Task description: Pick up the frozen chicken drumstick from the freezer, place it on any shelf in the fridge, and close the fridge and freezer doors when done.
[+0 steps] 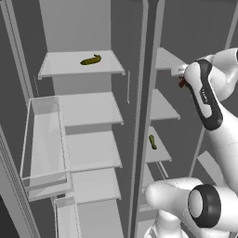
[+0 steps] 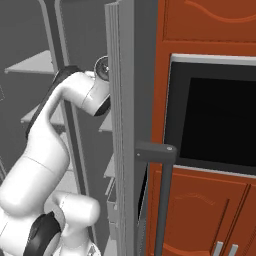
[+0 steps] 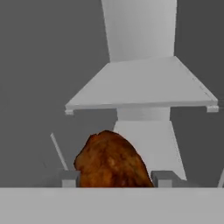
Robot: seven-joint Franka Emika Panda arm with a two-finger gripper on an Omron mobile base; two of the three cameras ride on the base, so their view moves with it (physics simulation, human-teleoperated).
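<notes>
Reddish-brown drumstick point(image 3: 111, 161) between gripper point(image 3: 114, 178) fingertips, left base view glimpsing red point(image 1: 181, 83)

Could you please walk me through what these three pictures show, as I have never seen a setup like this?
It is a simulated kitchen with a white robot arm on a driving base. Two cameras ride on the base, behind the arm to its left and right; the third sits on the hand and looks along its fingers. The arm reaches into an open side-by-side unit. The wide part is the fridge; a green pickle lies on its top shelf. The narrow part is the freezer, with another pickle on a short shelf. The hand has its fingers shut on the reddish-brown drumstick. The right base view also shows a grey door and orange cabinets.
</notes>
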